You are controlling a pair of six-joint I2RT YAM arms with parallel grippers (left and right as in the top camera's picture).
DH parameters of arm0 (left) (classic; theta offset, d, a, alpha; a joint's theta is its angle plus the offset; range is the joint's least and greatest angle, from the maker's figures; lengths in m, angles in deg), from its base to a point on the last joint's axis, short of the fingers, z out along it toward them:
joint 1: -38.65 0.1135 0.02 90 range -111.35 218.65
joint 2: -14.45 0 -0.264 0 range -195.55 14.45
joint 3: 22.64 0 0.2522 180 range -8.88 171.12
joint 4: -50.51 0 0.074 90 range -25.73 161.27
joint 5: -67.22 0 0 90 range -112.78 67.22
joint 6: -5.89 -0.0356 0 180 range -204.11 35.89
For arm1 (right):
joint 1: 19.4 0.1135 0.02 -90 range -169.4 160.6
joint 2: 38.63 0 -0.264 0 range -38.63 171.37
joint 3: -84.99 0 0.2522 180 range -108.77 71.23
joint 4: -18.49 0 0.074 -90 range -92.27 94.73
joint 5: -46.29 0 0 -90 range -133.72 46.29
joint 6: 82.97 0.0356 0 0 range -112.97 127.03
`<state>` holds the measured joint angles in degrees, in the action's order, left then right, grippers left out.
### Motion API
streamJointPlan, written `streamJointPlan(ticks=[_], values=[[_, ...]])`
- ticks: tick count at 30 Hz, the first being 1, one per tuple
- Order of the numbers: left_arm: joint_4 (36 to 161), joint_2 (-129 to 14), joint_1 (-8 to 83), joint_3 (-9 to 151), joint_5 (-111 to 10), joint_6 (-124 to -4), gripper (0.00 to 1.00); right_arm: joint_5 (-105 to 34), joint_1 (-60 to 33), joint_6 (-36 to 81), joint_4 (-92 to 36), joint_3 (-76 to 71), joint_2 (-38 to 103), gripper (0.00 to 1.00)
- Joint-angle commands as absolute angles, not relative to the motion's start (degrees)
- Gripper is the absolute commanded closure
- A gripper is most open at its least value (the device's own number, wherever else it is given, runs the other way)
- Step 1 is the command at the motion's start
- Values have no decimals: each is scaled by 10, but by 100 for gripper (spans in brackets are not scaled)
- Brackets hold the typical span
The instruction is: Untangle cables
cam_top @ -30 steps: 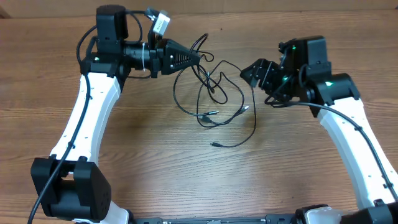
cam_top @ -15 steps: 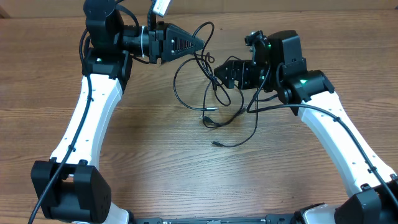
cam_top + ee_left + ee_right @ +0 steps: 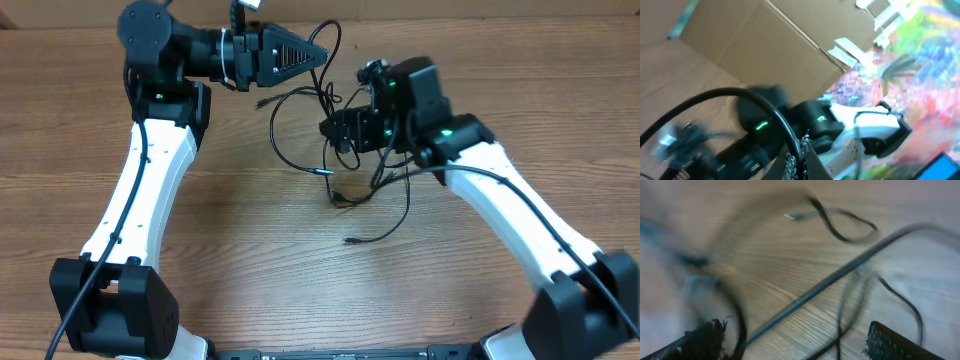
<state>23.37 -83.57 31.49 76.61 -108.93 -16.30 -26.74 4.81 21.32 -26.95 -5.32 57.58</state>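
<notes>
The left gripper (image 3: 320, 55) is pressed together, pinching the cables (image 3: 830, 281). The right gripper (image 3: 336, 130) is spread around other strands.

Overhead: bright, even light from above, sharp. Table (image 3: 230, 260) grain clear, with faint soft shadows just beside the cables (image 3: 341, 200). Right wrist: heavy motion blur, cables smeared. Left wrist: held cable and fingertips sharp, the other arm behind blurred.

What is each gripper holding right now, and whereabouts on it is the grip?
The left gripper is shut on the cables, pinching a strand mid-length rather than at a plug. The right gripper is open among the strands, holding nothing.
</notes>
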Motion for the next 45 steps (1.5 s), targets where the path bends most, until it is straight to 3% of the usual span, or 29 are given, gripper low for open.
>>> streamJointPlan(ticks=[1,7,15,28,34,45], values=[[172,-816,316,772,-1081,-55,96,-413,35,321,-295,-60,611,11],[78,-816,360,772,-1088,21,96,-467,-26,386,-382,-60,633,11],[78,-816,414,772,-1094,23,96,-467,-115,386,-433,-60,633,10],[78,-816,426,772,-1106,21,95,-502,-249,386,-495,-60,633,9],[78,-816,429,772,-1111,15,96,-508,-318,385,-511,-60,633,3],[79,-816,432,772,-1112,11,96,-505,-341,381,-516,-60,633,0]])
